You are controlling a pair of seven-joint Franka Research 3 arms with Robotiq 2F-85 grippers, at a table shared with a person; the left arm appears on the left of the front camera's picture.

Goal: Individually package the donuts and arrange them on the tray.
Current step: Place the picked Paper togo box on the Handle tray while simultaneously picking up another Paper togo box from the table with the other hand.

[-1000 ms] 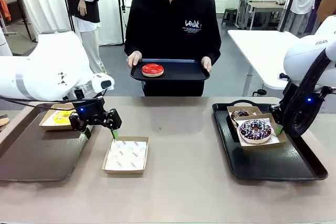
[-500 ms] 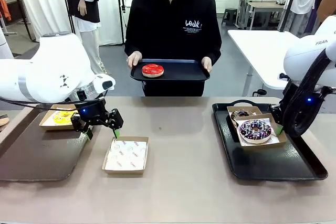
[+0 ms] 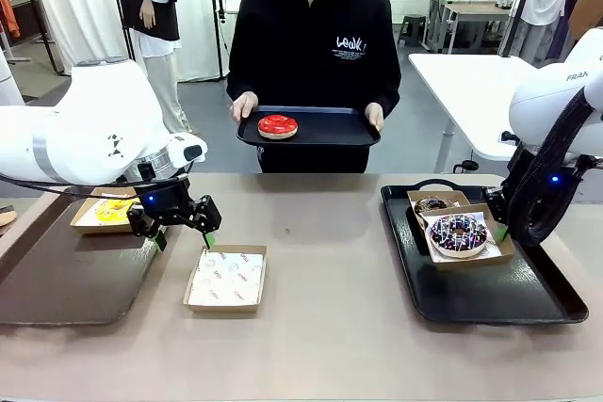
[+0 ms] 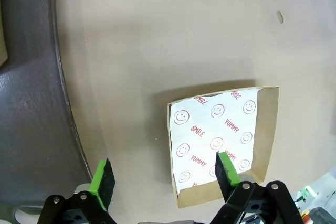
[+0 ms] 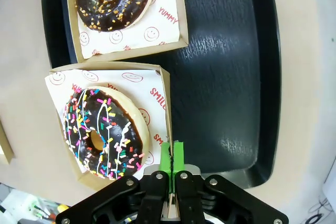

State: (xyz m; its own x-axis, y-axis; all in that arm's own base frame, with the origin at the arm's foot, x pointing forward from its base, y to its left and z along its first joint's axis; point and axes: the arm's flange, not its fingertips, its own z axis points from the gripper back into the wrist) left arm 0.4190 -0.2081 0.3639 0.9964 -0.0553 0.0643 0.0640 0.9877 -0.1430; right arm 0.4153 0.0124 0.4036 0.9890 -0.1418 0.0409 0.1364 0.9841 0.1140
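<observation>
Using the empty paper box [image 3: 226, 278] as my landmark: my left gripper [image 3: 181, 230] has edged a little toward it over the last second and now hovers over its far-left corner, jaws wide apart, holding nothing. Left of the box sits the yellow donut [image 3: 113, 211], boxed. Beyond it, the person's carried tray [image 3: 334, 127] with the red donut [image 3: 277, 125] has drifted slightly right, so a handover looks next. Far right, my right gripper [image 5: 172, 157] is pinched onto the sprinkled donut's box [image 5: 160, 95], arm low over the black tray [image 3: 528, 303].
</observation>
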